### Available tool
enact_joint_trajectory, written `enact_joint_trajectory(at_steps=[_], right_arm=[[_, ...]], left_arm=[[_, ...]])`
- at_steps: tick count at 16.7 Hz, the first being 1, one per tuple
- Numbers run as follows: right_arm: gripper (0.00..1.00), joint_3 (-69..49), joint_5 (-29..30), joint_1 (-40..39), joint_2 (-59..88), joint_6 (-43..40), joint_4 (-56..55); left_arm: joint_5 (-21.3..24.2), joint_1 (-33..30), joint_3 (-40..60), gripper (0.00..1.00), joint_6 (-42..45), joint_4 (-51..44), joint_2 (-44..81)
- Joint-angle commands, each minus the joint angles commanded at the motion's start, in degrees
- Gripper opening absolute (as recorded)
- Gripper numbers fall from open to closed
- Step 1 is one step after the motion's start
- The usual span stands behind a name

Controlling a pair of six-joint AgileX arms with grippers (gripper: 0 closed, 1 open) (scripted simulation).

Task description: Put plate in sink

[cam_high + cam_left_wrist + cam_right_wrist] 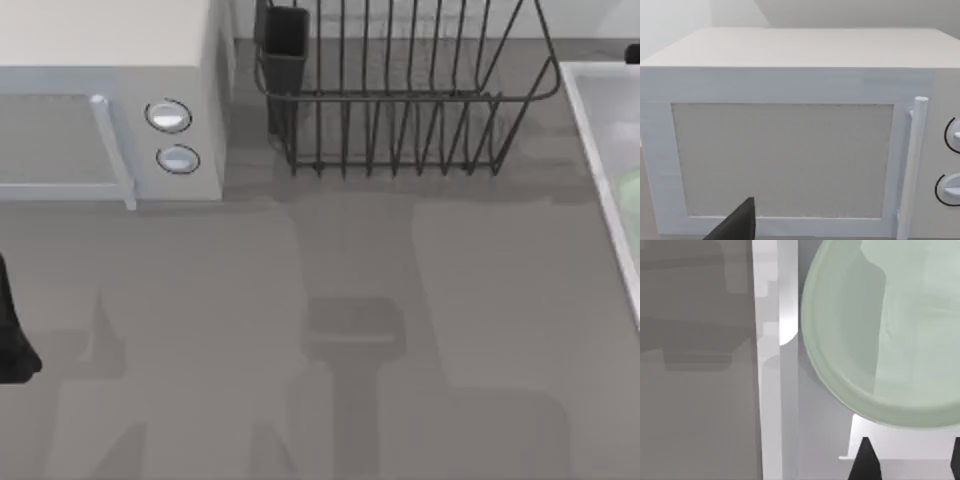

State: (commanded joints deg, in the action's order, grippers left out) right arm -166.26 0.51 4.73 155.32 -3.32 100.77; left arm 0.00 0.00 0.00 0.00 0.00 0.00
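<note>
My right gripper hangs above the sink, fingers spread and empty, so the plate lies inside the basin by its rim. My left arm is parked facing the microwave.

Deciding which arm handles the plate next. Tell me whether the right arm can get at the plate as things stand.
Probably yes. The plate lies inside the sink, directly below the right gripper, whose dark fingertips show just beside the plate's edge. Nothing sits between them. The left gripper faces the microwave.
</note>
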Motion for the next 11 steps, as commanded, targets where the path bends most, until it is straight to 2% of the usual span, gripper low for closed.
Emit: enact_joint_trajectory(at_steps=[5, 11], right_arm=[[0.98, 0.00, 0.00, 0.00, 0.00, 0.00, 0.00], [1.00, 0.00, 0.00, 0.00, 0.00, 0.00, 0.00]], left_arm=[[0.00, 0.00, 0.00, 1.00, 0.00, 0.00, 0.00], [0.00, 0.00, 0.00, 1.00, 0.00, 0.00, 0.00]])
